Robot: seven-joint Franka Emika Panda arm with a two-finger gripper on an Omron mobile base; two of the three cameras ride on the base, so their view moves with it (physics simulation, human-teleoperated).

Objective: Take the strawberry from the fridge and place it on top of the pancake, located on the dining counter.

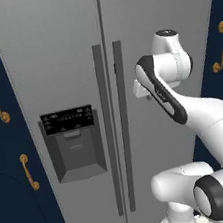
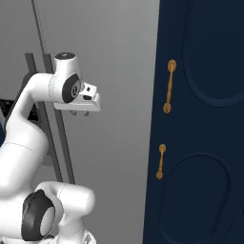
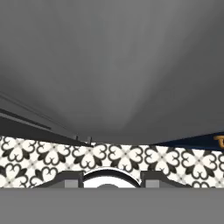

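The fridge (image 1: 71, 64) stands shut in front of the robot, both grey doors closed, so the strawberry, which by the task is inside, cannot be seen from here. The two long dark handles (image 1: 117, 128) run straight up and down along the middle seam, and that is what the coming move turns on, as I judge it: the gripper (image 2: 80, 112) hangs before the right-hand door, pointing down at the floor, and in the left base view the handles lie toward nine o'clock from it, near but not touching. The hand would have to turn toward the door and close across the upright bar. Whether the jaws are wide or narrow I cannot tell; only small stubs show under the hand. Below is a black-and-white patterned floor (image 3: 131, 159). Navy cabinets (image 2: 200, 119) with gold handles (image 2: 168, 86) flank the fridge, and a black dispenser panel (image 1: 72, 139) sits in the left door.
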